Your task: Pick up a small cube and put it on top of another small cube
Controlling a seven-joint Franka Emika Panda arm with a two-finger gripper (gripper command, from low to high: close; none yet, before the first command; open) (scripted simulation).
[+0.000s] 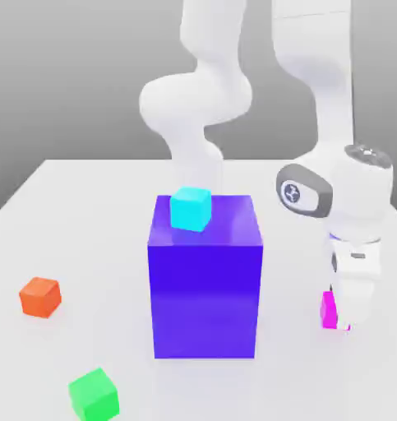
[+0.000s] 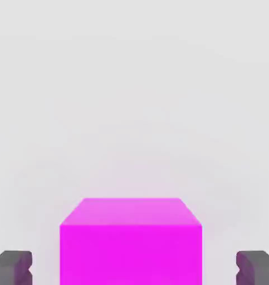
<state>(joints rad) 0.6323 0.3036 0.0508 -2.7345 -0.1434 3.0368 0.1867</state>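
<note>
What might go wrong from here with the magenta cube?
The fingers of the gripper stand on either side of the magenta cube with a gap on each side, so if one pad touches first, the cube could be nudged or turned. Later, the big blue-violet block stands between this cube and the orange cube; a low carry that way might clip it or knock the cyan cube off its top.

Pretty bare backdrop, just a plain grey wall fading darker lower down. The pale white tabletop (image 1: pixel 94 222) looks evenly lit.
</note>
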